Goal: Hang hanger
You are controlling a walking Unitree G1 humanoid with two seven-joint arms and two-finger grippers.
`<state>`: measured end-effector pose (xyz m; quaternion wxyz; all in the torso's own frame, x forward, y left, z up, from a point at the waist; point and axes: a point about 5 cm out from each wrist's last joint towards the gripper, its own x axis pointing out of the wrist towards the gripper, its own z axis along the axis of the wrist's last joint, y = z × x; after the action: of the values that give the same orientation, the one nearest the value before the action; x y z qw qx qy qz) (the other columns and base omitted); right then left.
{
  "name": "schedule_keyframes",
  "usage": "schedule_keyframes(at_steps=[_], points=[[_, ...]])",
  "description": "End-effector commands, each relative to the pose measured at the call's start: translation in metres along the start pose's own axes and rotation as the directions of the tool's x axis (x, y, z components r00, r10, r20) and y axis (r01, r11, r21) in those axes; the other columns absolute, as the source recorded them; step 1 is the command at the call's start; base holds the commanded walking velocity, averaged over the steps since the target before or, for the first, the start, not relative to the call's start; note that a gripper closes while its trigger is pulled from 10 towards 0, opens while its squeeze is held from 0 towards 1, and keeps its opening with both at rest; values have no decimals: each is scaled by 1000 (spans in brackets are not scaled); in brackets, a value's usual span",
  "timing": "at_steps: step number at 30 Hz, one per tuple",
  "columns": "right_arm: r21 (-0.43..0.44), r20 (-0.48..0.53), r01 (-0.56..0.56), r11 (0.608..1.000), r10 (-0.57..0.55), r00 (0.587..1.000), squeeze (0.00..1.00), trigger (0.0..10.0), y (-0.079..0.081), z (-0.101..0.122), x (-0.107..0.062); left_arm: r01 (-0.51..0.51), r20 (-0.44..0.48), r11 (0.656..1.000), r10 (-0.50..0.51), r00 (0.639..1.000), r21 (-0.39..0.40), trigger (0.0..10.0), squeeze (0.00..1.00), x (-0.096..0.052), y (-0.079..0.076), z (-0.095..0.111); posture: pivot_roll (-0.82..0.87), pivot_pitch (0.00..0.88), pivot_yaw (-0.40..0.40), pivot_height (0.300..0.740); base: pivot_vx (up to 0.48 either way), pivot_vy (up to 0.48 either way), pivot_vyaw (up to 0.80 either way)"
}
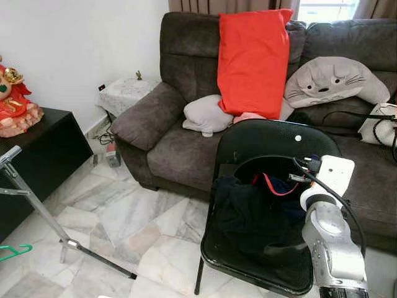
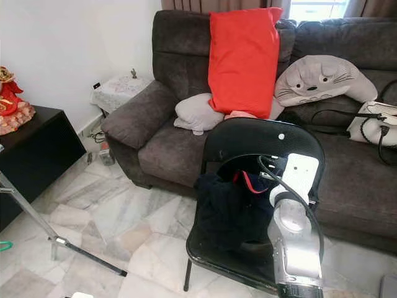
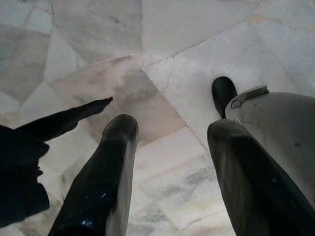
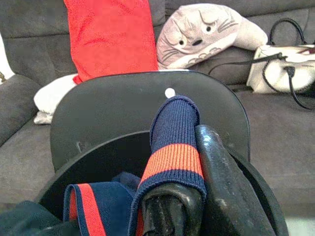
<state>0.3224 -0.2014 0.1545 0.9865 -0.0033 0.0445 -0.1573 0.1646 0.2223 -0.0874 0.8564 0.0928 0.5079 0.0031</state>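
A green hanger (image 1: 13, 251) hangs above the marble floor at the far left, beside the slanted metal leg of a rack (image 1: 37, 208). A dark navy garment with red trim (image 1: 251, 208) sits bunched on the black chair (image 1: 273, 139) in front of me. My right arm (image 1: 329, 239) reaches over the chair seat. In the right wrist view my right gripper (image 4: 192, 120) is shut on the garment's navy and red ribbed cuff (image 4: 173, 142), which is pulled over one finger. My left gripper (image 3: 170, 128) hangs open above the floor, holding nothing.
A dark brown sofa (image 1: 155, 118) behind the chair carries a red cushion (image 1: 253, 59), a grey cat-face cushion (image 1: 332, 81) and a white bag (image 1: 381, 124). A black cabinet (image 1: 37, 155) stands at the left. Bare marble floor (image 1: 130, 217) lies between cabinet and chair.
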Motion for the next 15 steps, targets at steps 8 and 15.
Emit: schedule_keyframes(at_steps=[8, 15], points=[[-39, 22, -12, 999, 13, 1000, 0, 10000, 3, -1, 0, -19, -19, 1000, 19, 1000, -17, 10000, 0, -1, 4, -7, -87, 0, 85, 740, 0, 0, 545], [-47, 56, 63, 997, -61, 997, 0, 10000, -8, 1, 1, -46, -17, 998, 46, 999, -36, 10000, 0, -2, 6, -9, -94, 0, 90, 740, 0, 0, 800]])
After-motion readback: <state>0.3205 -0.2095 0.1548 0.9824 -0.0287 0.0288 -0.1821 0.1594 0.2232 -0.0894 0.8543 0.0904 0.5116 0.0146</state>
